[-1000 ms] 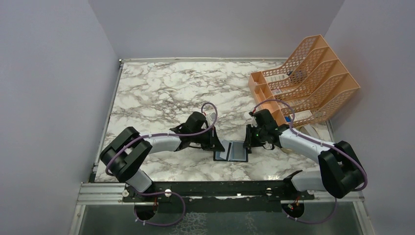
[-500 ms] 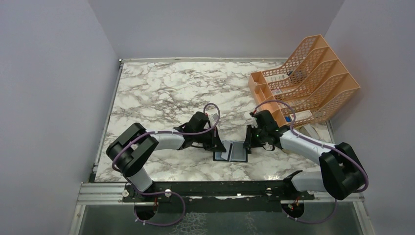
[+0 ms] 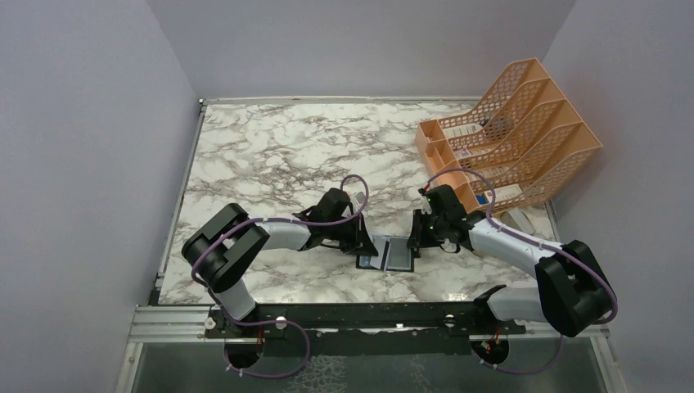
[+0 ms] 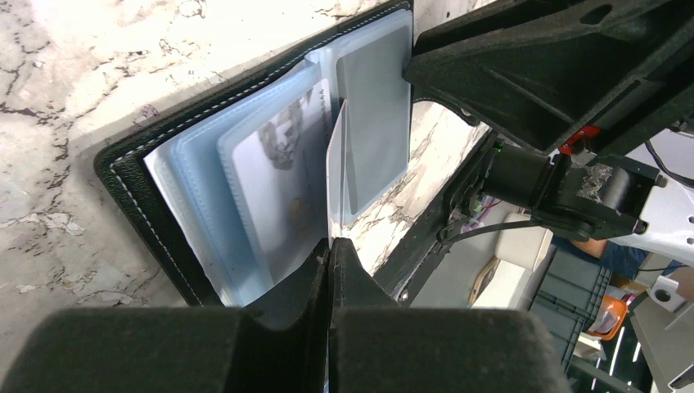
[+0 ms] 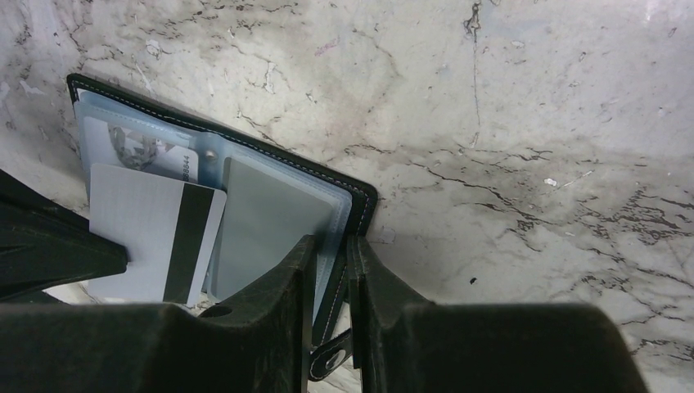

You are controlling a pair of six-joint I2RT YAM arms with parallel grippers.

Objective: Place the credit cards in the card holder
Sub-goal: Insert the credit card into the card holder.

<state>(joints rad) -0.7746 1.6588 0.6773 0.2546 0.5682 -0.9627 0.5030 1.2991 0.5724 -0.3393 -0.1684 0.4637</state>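
The black card holder (image 3: 388, 255) lies open on the marble table, with clear sleeves showing (image 4: 245, 188). My left gripper (image 4: 331, 244) is shut on a whitish credit card (image 4: 335, 164), seen edge-on and standing over the holder's middle fold. In the right wrist view this card (image 5: 155, 237) shows a black stripe and lies over the left sleeves. Another printed card (image 5: 135, 151) sits inside a sleeve. My right gripper (image 5: 331, 241) is shut on the holder's right edge (image 5: 360, 209), beside its snap tab (image 5: 327, 360). The two grippers, left (image 3: 366, 244) and right (image 3: 415, 240), flank the holder.
An orange mesh file rack (image 3: 507, 131) with white boxes in it stands at the back right. A white box (image 3: 524, 219) lies by the rack's foot near the table's right edge. The table's near edge runs just below the holder.
The left arm's elbow has swung a little to the right and the card has edged toward the holder. The right gripper and the holder have stayed in place.
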